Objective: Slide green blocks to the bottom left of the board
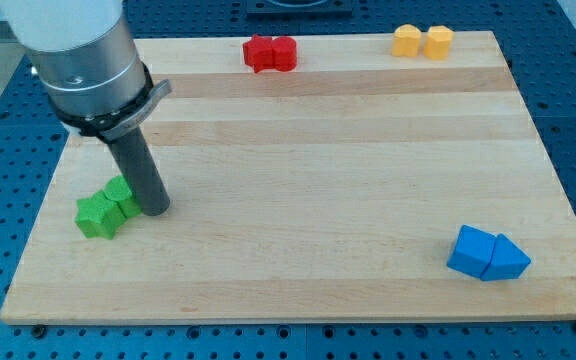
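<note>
A: Where is my tip (157, 209) sitting?
B: It is touching the green blocks (107, 208) on their right, so it is pushing them leftward. No fingers here, just a rod.
A: And the blocks?
B: They are lying near the board's (298, 270) bottom-left corner.

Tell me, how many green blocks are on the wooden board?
2. One green block sits near the view's bottom left; the other green block touches it, up and to its right, against my tip. The rod hides no others.
</note>
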`<state>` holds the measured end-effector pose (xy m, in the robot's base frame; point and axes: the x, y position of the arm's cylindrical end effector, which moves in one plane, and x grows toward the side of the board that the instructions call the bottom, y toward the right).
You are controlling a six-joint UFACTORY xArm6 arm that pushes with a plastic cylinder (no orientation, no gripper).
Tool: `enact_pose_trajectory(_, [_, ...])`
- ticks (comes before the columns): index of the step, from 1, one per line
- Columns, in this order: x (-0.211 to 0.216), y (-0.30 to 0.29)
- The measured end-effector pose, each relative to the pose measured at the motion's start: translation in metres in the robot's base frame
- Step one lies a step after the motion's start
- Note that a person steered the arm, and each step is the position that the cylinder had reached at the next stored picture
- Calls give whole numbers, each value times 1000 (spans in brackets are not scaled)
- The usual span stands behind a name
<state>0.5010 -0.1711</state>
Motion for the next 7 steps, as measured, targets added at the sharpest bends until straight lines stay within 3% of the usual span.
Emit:
enact_pose_trajectory(1, [0, -2])
enact_pose_trajectory(4, [-58, 11])
enact_pose_trajectory(7, [-14, -19])
